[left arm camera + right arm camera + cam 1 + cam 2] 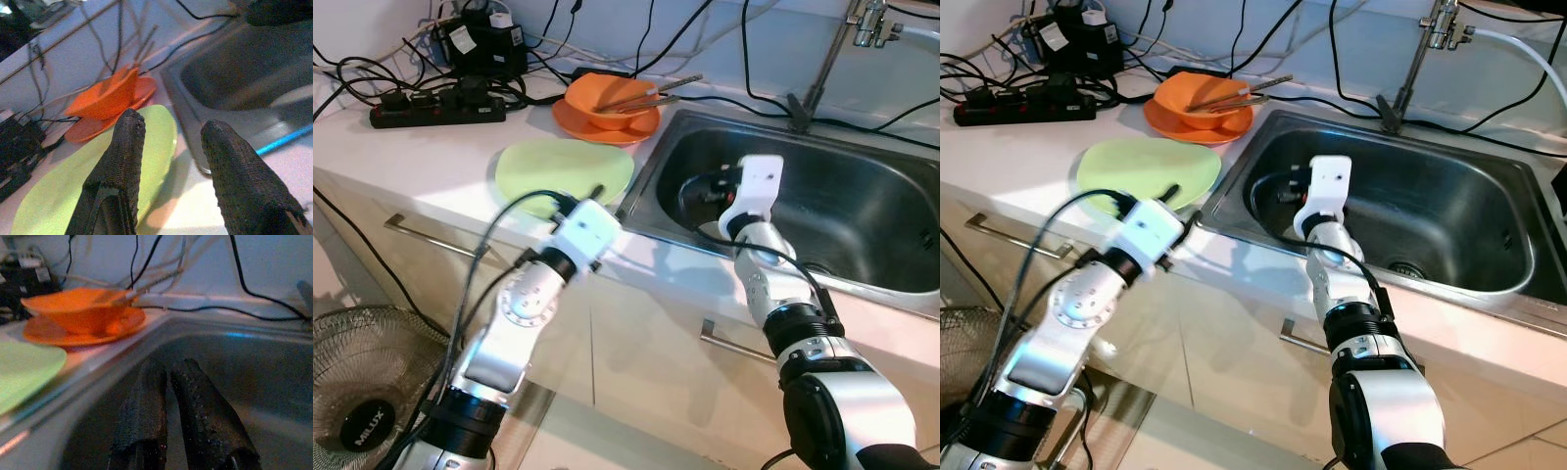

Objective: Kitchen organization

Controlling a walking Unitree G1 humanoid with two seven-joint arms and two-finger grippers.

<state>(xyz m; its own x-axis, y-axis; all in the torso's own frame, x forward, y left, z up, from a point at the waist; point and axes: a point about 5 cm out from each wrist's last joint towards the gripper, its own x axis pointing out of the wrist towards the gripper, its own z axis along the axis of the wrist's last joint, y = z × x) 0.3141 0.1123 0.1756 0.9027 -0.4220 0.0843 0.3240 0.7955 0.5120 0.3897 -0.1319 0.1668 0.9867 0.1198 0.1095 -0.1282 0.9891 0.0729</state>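
Plate [564, 168], pale green, lies flat on the white counter [431, 157] just beside the sink [862, 211]. The left pincer [168, 147] hangs over the plate's edge nearest the sink, fingers apart and empty. Behind the plate, at the sink's back corner, an orange bowl [612, 102] sits on an orange dish [605, 122] with chopsticks [651, 95] across it. The right pincer [168, 396] is above the sink, fingers together on nothing. A power strip [435, 111] lies farther from the sink.

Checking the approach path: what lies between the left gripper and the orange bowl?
The green plate lies flat on the counter between the left gripper and the orange bowl, seen in the left wrist view.
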